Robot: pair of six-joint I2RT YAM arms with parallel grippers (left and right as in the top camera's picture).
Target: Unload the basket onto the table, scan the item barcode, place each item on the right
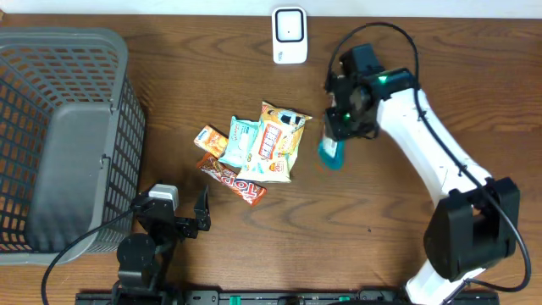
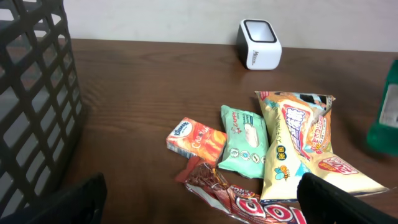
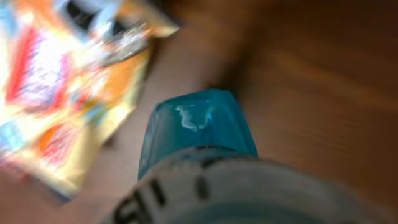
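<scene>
Looking at the overhead cam: right gripper (image 1: pixel 335 138) has its fingers partway closed on a teal bottle (image 1: pixel 331 155), which pokes out below them, just right of the snack pile and well below the scanner (image 1: pixel 289 35) at the far table (image 1: pixel 474 59) edge. Right wrist view is super blurry, only the bottle's teal end is visible up close, w/ the yellow chip bag (image 1: pixel 275 140) off to one side. Can't tell if the bottle touches the table tbh. Left gripper (image 1: pixel 172 210) sits at the near edge by the grey basket (image 1: pixel 51 51), fingers (image 2: pixel 74 199) spread wide w/ nothing in them. In front of it: orange tissue pack (image 2: pixel 194 138), mint wipes pack (image 2: pixel 244 142), red candy bar (image 2: pixel 249 202), all bunched together and touching.
</scene>
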